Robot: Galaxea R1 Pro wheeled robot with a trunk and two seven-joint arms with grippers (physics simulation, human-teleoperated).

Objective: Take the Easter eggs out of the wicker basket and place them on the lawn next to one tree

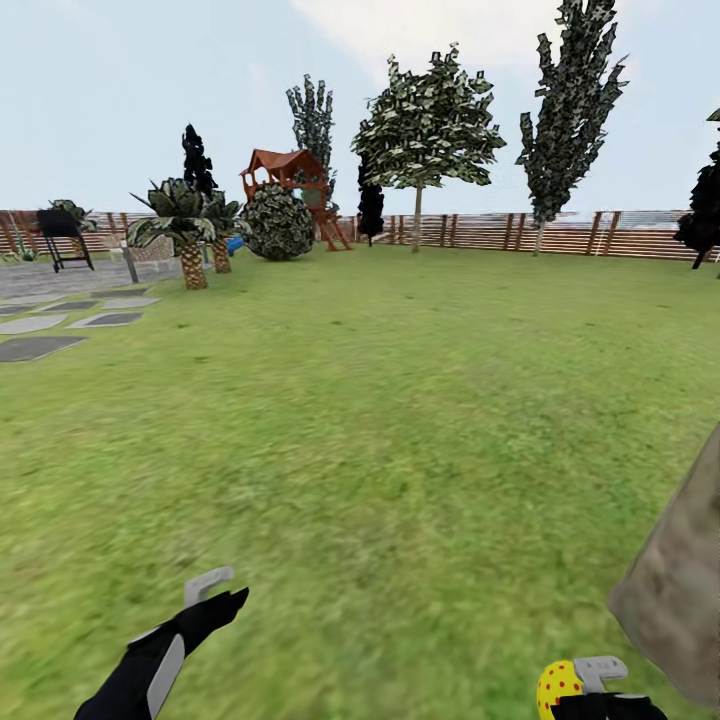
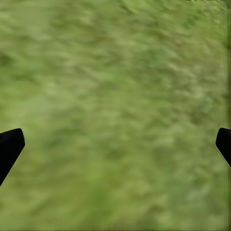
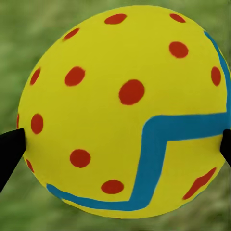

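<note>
Head view, left to right: grey paving slabs (image 1: 40, 347) lie at the far left edge of the lawn (image 1: 380, 400), with a dark grill-like stand (image 1: 62, 232) behind them; low palm plants (image 1: 185, 228), a round shrub (image 1: 279, 224) and a red-roofed wooden play tower (image 1: 292, 172) follow along the brown slat fence (image 1: 470, 230). A broad-leaved tree (image 1: 428, 125) rises mid-background, a tall narrow tree (image 1: 570, 100) to its right. In the foreground the left hand (image 1: 212, 592), black with a grey finger, extends over bare grass at lower left. At lower right the right hand (image 1: 590, 690) sits at the frame's bottom edge, an egg (image 1: 558, 686), yellow with red spots, touching its grey finger. Just beside it, at the right edge, stands a thick mottled grey-brown trunk (image 1: 680, 590). Left wrist view: the left hand (image 2: 115, 144) is spread wide, its black fingertips (image 2: 9, 147) at opposite edges with only grass (image 2: 115, 96) between them. Right wrist view: the right hand (image 3: 118, 144) grips the egg (image 3: 120, 110), fingertips (image 3: 10, 149) pressed against both its sides; the shell shows red spots and a blue zigzag band, blurred grass (image 3: 19, 29) behind it.
</note>
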